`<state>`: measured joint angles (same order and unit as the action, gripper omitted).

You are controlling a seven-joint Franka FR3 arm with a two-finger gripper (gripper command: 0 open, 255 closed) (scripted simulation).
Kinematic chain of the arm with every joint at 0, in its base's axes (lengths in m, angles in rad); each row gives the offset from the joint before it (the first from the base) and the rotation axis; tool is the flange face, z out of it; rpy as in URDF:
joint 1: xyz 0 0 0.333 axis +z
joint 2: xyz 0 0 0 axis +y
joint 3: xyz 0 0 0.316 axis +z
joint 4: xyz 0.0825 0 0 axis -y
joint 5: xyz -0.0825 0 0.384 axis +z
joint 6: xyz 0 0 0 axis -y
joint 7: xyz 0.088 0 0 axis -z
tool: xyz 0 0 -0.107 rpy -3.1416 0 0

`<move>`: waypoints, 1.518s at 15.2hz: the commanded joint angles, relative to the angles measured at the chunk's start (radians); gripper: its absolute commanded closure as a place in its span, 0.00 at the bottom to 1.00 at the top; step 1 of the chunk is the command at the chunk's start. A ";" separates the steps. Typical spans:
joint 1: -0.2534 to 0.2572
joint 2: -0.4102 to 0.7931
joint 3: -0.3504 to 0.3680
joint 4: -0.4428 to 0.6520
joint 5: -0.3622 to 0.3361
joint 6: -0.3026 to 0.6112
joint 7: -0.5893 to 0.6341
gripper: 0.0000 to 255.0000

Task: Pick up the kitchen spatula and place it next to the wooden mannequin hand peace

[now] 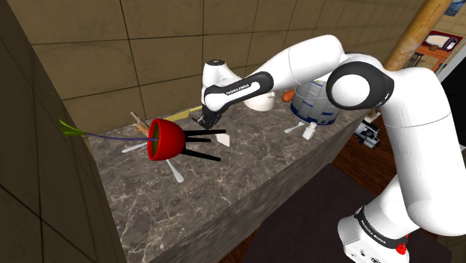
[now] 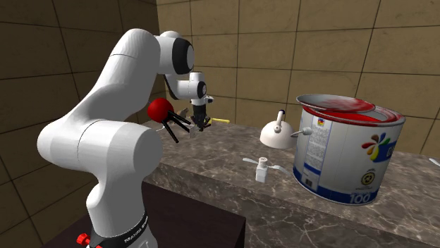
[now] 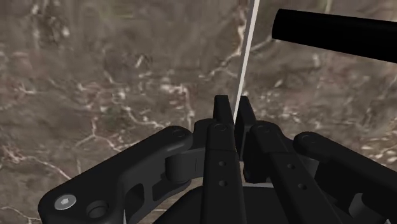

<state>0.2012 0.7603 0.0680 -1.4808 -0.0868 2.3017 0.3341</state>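
One relation decided the coming move, far as I could judge: which way the wooden mannequin hand (image 1: 138, 123) lay from the gripper (image 1: 207, 122).

Biggest stuff first. The marble counter (image 1: 187, 217) ran across the shoulder view, and the white arm (image 1: 299, 60) reached over it toward 10 o'clock. A red pot (image 1: 166, 138) on black legs lay tipped on its side just beside the gripper (green stem (image 1: 71, 128) poking out toward 9 o'clock). The wooden mannequin hand sat behind the pot near the wall. That put it at roughly 9 o'clock from the gripper in that view, with the pot partly between the two.

Down at the small end, the wrist view had the two black fingers drawn nearly together on a thin white strip seen edge-on. I took that strip to be the kitchen spatula (image 3: 247, 51), so it looked clamped rather than just sitting between them. Its long axis ran straight out ahead of the fingertips and passed close by a black leg (image 3: 337, 32), probably one of the pot's. I couldn't tell whether the far end had cleared the marble.

My read was that the carry had to head toward 9 o'clock. The risk was that long white strip clipping the pot's legs on the way, so lifting it higher before going sideways seemed the safer bet.
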 commanded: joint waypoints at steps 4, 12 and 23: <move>-0.001 0.004 0.000 0.002 0.000 0.003 -0.001 1.00; -0.001 0.004 0.000 0.002 0.000 0.003 -0.001 0.00; -0.003 -0.080 0.005 -0.007 0.006 -0.073 -0.004 0.00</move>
<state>0.1984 0.6806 0.0729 -1.4873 -0.0808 2.2291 0.3303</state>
